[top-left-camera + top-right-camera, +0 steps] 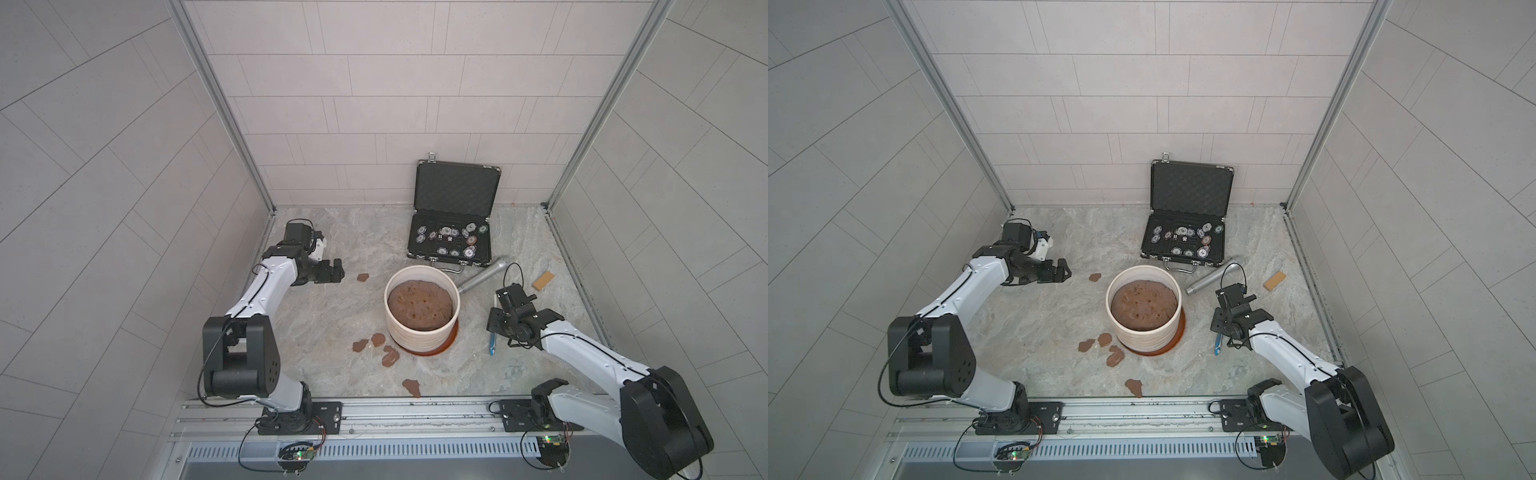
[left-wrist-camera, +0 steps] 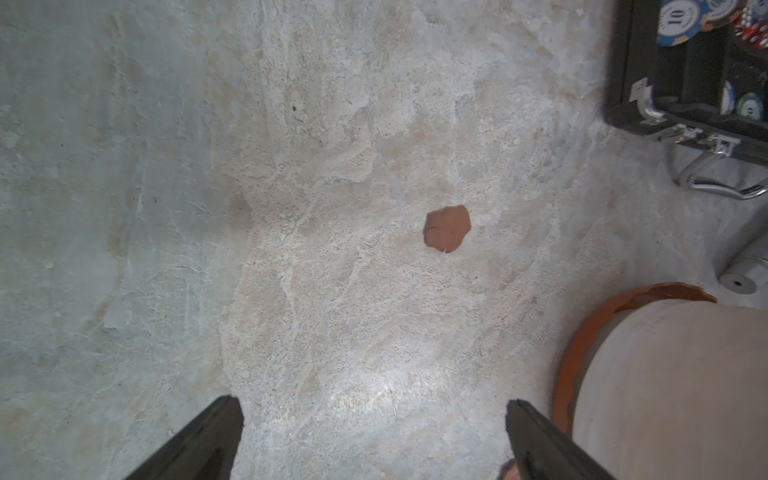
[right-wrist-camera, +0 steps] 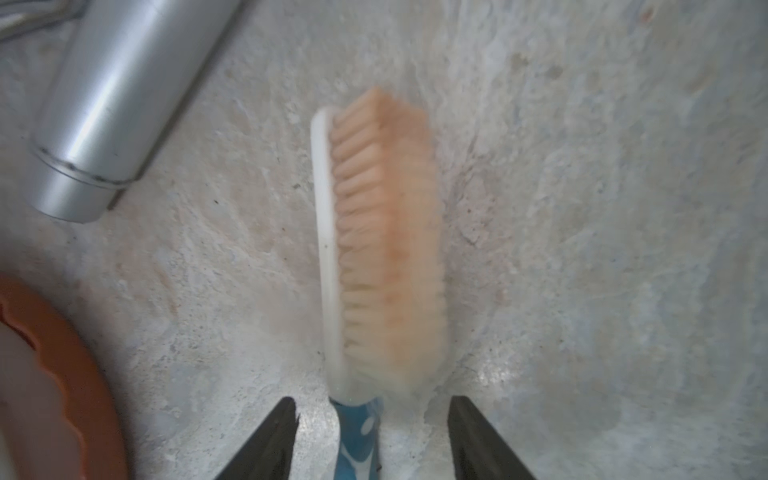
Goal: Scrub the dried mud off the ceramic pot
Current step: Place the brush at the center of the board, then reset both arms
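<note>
Ceramic pot (image 1: pixel 419 338) between left pincer (image 1: pixel 339 271) and right pincer (image 3: pixel 372 405)

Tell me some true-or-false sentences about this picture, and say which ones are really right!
The cream-white ribbed ceramic pot stands on a reddish-brown round saucer. True.
The black poker-chip case is shut. False: its lid stands open.
The right end effector clamps the blue-handled scrub brush. False: its jaws stand open either side of the handle.
Flat brown dried mud blobs lie on the grey stone tabletop. True.
</note>
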